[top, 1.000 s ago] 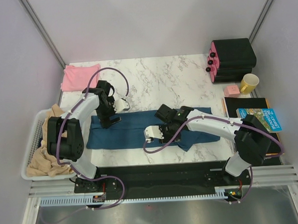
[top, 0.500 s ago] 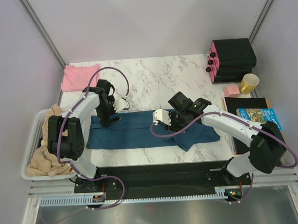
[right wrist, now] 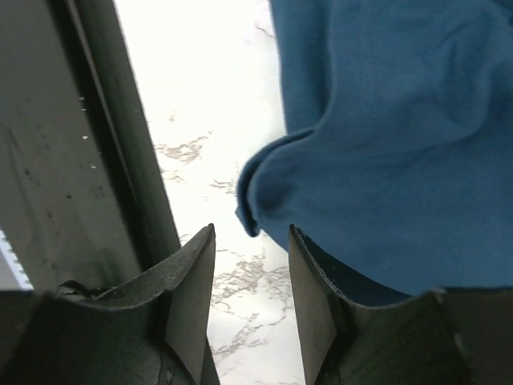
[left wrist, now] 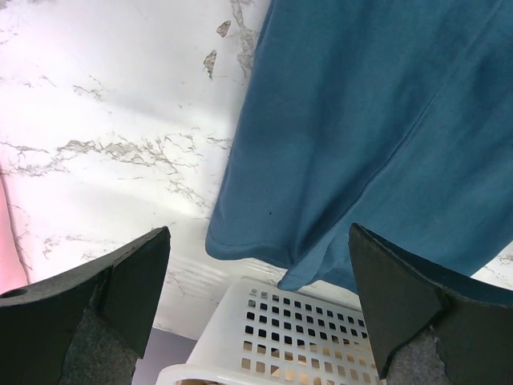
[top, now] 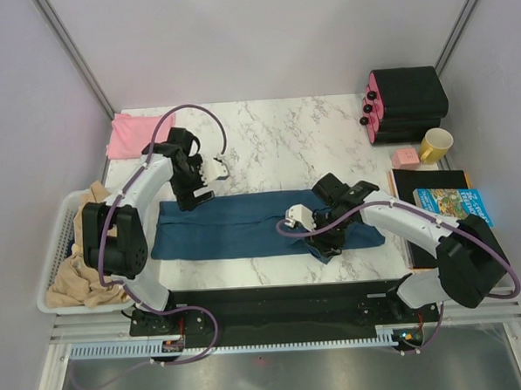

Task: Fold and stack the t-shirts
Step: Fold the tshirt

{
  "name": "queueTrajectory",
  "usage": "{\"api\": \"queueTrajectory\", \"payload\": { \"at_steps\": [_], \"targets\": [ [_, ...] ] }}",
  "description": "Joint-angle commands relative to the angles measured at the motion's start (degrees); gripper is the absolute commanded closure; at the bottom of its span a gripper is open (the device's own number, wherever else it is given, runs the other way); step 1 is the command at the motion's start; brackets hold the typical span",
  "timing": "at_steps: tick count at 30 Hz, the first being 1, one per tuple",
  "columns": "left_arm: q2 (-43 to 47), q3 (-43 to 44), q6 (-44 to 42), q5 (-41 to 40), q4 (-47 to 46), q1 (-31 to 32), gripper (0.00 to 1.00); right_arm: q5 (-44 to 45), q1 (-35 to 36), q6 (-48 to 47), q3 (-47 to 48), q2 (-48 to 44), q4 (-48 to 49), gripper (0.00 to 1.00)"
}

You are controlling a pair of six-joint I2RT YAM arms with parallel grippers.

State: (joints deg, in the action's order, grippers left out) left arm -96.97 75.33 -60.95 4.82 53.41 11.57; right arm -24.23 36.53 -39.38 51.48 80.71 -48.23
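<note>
The top camera is looking down on the whole table [top: 283,133] from high up, while both wrist cameras are staring closely at opposite ends of the same teal shirt [top: 236,227].

Teal t-shirt [top: 232,227] folded mid-table; pink t-shirt [top: 138,135] far-left corner.

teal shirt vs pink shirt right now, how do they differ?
The teal shirt is dark, covers a wide area and is spread as a long strip across the middle. The pink shirt is pale, covers little and sits as a compact bundle in the far left corner. Both lie on the marble table.
</note>
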Motion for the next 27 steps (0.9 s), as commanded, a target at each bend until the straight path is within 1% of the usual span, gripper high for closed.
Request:
{"api": "queueTrajectory", "payload": {
  "at_steps": [1,6,10,18,21,27],
  "targets": [
    [0.9,1.7,1.7,1.4,1.0,0.8,0.0,-5.9,0.2,-2.4,-0.7,-2.7,-2.7,0.5],
    [0.5,2.4,1.4,0.2,1.3,1.8,0.0,-5.4,0.3,-5.3,-1.6,-1.2,-4.1,0.48],
    [0.2,3.4,1.7,-0.1,1.5,2.4,0.0,-3.1,0.4,-6.2,-3.0,1.2,-0.8,0.48],
    [0.3,3.4,1.9,-0.7,2.0,3.0,0.0,-0.7,0.4,-5.1,-1.7,3.8,3.8,0.48],
    [0.4,3.3,1.9,-0.8,2.0,3.1,0.0,-0.7,0.3,-4.9,-1.5,4.5,4.2,0.5],
    [0.1,3.6,1.1,-1.5,2.1,3.1,0.0,-0.5,0.5,-5.1,-1.3,5.5,4.3,0.65]
  ]
}}
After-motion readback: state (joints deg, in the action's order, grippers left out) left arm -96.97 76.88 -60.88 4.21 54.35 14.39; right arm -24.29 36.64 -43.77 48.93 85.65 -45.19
